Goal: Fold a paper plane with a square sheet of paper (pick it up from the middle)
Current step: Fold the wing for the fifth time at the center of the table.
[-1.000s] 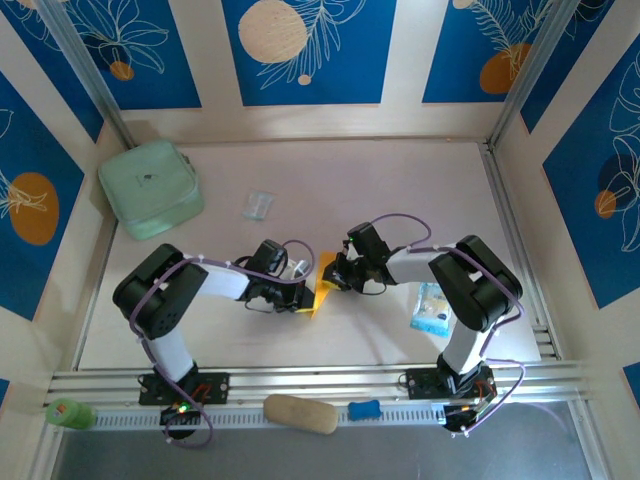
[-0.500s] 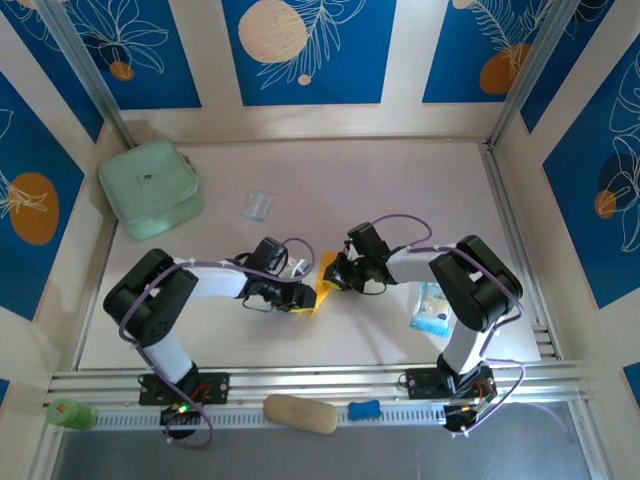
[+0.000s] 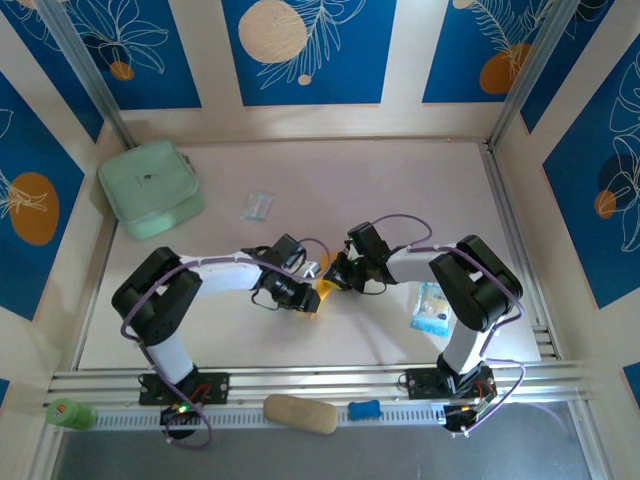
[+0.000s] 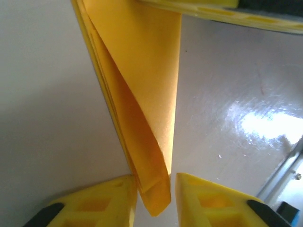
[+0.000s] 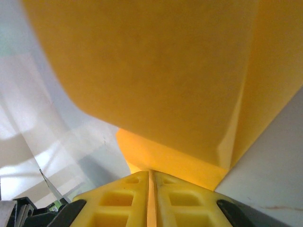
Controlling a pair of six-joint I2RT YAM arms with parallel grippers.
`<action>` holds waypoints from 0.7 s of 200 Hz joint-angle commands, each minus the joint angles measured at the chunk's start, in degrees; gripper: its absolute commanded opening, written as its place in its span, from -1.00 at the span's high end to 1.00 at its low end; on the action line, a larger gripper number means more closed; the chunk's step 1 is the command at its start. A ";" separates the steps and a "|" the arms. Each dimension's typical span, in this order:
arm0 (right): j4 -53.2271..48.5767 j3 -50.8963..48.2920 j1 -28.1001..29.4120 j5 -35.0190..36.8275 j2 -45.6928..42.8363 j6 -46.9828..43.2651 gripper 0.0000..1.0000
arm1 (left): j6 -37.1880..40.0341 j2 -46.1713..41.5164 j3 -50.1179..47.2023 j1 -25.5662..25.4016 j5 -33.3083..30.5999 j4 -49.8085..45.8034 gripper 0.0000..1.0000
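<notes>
The left gripper [image 3: 310, 298] has swung right to the near tip of the sheet of paper [image 4: 142, 71], its jaws now parted around it (earlier pinched together); less orange shows from above.

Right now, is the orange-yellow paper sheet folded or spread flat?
Folded: the orange-yellow paper sheet shows stacked layers narrowing to a point.

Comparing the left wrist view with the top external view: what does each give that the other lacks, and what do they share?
Left wrist: the folded orange-yellow paper as stacked layers, its narrow tip between the fingers of the left end effector, which stand slightly apart. Top external: the mint-green pouch, clear wrapper, blue-and-white packet and tan lump. Both: the paper, the left end effector, the right end effector holding the paper's far end, the pale table.
</notes>
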 commanded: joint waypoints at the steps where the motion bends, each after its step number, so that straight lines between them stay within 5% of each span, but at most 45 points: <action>1: -4.40 0.31 -0.54 1.54 0.41 0.19 0.74 | 3.52 2.37 1.38 -2.21 -4.64 -5.53 0.51; 68: -4.46 0.25 -0.49 1.48 0.50 0.09 0.75 | 4.24 2.12 1.75 -3.04 -4.56 -5.47 0.78; 140: -5.44 0.19 -0.76 1.79 0.52 -0.43 0.75 | 3.68 -0.07 -0.12 -2.97 0.32 -4.38 0.66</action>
